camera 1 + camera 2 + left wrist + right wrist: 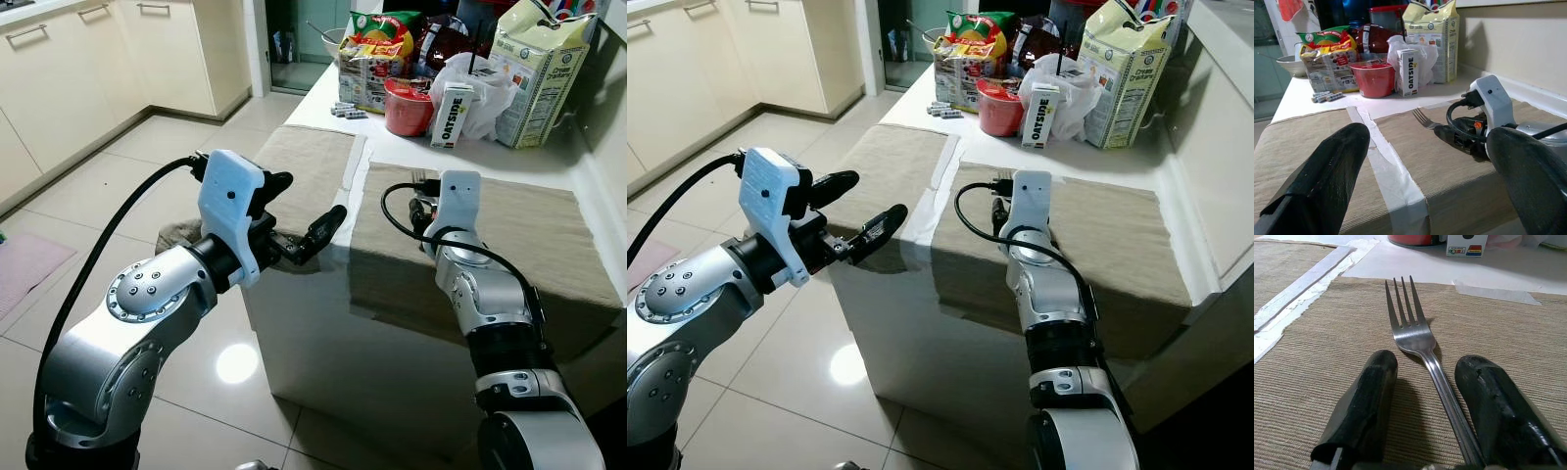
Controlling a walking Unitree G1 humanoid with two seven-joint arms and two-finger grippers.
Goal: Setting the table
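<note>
A silver fork [1415, 333] lies flat on the right tan placemat [534, 235], tines pointing toward the groceries at the back. My right gripper [1427, 363] rests low over the fork's handle, open, with one black finger on each side of it and gaps showing. My left gripper [312, 198] hovers open and holds nothing at the front edge of the left tan placemat [304, 157], just off the table's corner. The right wrist housing [458, 201] covers most of the fork in the eye views; the fork's tines [419, 179] peek out beyond it.
White tape [358, 162] runs between the two mats. At the back stand a red cup [407, 106], an Oatside carton [453, 116], a tall paper carton [539, 73], a snack bag [377, 59] and small batteries [348, 111]. A wall borders the right; tiled floor and cabinets [59, 69] lie left.
</note>
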